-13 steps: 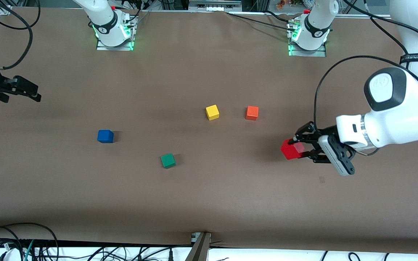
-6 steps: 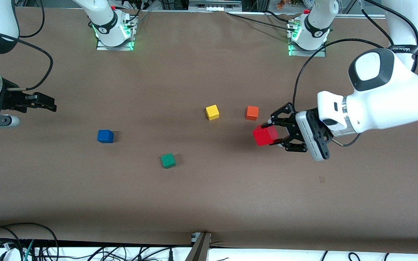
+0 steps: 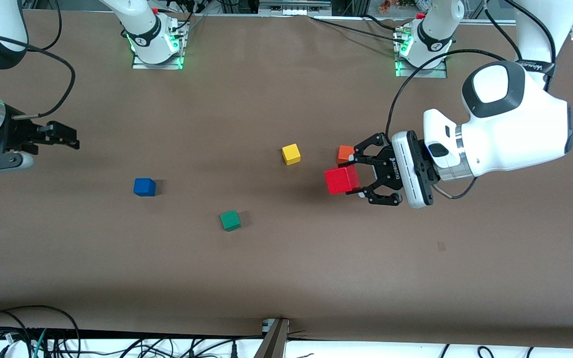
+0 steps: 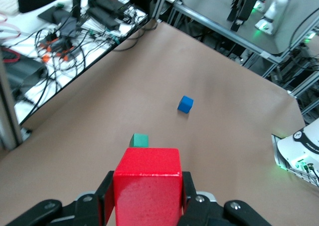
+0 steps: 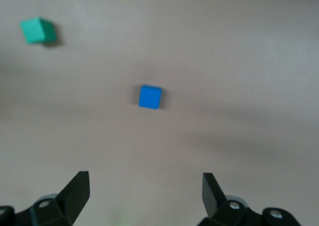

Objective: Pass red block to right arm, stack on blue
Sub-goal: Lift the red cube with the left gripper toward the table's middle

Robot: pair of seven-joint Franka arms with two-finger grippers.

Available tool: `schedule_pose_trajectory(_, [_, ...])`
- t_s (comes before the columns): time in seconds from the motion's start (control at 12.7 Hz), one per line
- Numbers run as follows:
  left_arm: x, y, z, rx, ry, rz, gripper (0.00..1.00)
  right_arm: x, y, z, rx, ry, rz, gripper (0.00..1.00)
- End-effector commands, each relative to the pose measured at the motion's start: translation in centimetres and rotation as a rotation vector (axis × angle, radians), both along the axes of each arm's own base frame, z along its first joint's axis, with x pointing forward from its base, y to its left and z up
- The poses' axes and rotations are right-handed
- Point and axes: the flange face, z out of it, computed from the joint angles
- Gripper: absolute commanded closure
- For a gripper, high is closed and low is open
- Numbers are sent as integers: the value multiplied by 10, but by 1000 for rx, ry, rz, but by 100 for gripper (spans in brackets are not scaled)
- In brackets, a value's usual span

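The red block is clamped between the black linked fingers of my left gripper, held in the air over the table beside the orange cube. In the left wrist view the red block fills the space between the jaws of the left gripper. The blue cube sits on the table toward the right arm's end; it shows in the left wrist view and the right wrist view. My right gripper is open and empty over the table at the right arm's end, as the right wrist view shows.
A green cube lies nearer the front camera than the blue one. A yellow cube and an orange cube sit mid-table; the orange one is partly covered by the left gripper's finger. Arm bases and cables line the table's top edge.
My left gripper has carried the red block toward the right arm's end, from the table's left-arm end to beside the orange cube. My right gripper has come in a little over the table.
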Motion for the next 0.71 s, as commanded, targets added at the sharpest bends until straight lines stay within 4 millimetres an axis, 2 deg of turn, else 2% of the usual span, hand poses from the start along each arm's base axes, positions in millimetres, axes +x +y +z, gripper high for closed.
schedule_pose_trajectory(0.0, [7,-4,-14,-122,-45,-40,100,-12,11,21,168,12,65,0])
schedule_pose_trajectory(0.16, [9,-8,-15,-229,-63,-29,100,-9,22,24,371,11,27,0])
schedule_pose_trajectory(0.31, [7,-19,-17,-261,-103,-45,100,-1,22,21,552,24,-40,0])
schedule_pose_trajectory(0.55, [6,-30,-20,-302,-157,-51,100,4,15,3,648,67,-57,0])
schedule_pose_trajectory(0.63, [8,-34,-31,-321,-177,-64,100,3,11,-3,674,74,-17,0])
